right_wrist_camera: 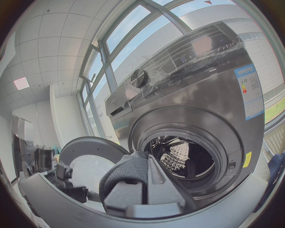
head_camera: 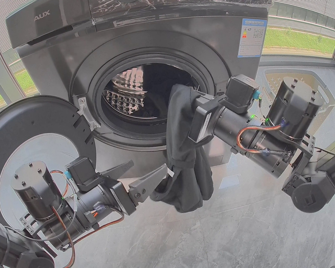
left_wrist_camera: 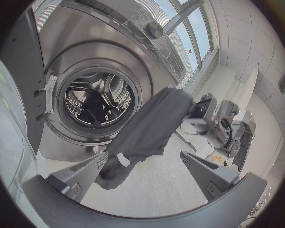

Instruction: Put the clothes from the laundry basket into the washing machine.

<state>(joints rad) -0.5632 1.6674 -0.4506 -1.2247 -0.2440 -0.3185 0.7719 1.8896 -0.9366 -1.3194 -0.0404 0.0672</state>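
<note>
The washing machine (head_camera: 142, 41), a brushed grey metal box with film wrap still on its top panel, stands with its round door (head_camera: 19, 132) swung out at 9 o'clock of the mouth. Inside is a shiny dimpled steel drum (head_camera: 129, 92) with something dark already in it. A cream perforated plastic laundry basket (head_camera: 326, 93) sits on the floor at 3 o'clock of the machine. The step in hand is loading. A limp, dark knitted garment (head_camera: 184, 154) hangs in soft folds at 5 o'clock of the mouth, pinched at its top by the right claw (right_wrist_camera: 147, 166). The left claw (head_camera: 149, 165) is spread wide at 8 o'clock of the cloth, one finger by the hem. Next, I judge, the trailing hem needs lifting over the rim.
</note>
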